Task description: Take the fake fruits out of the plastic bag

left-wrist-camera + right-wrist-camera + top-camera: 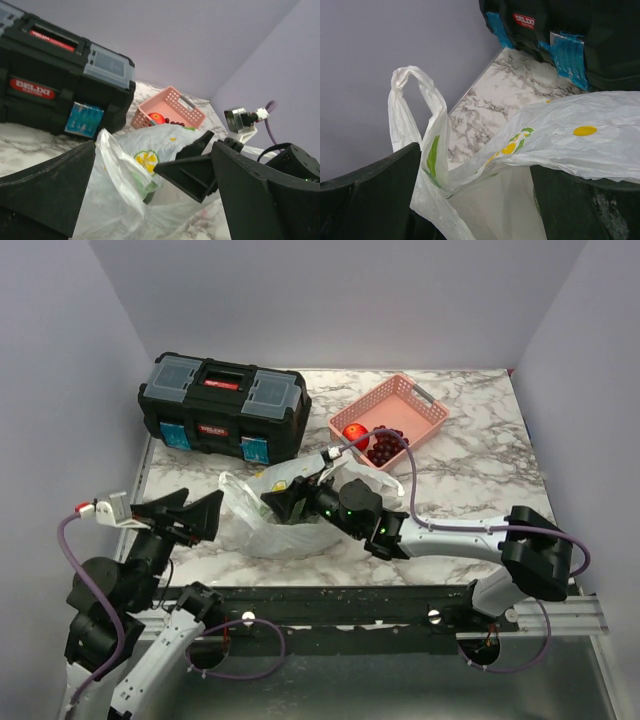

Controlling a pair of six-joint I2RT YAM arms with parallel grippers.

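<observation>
The plastic bag [252, 528] lies crumpled at mid-table, white with yellow-green prints, its mouth facing right. My right gripper [300, 496] is pushed into that mouth; in the right wrist view [475, 200] its jaws stand wide apart, with only bag film [570, 130] between and over them. To the bag's left my left gripper [195, 512] is open, with nothing between its fingers [50, 192]. A red apple [353, 432] and dark grapes [386, 447] lie in the pink basket [420, 400]. No green melon shows clearly.
A black toolbox [222, 405] stands at the back left, just behind the bag. The pink basket [175, 100] sits at the back right. Lilac walls close in the marble table [480, 470] on three sides.
</observation>
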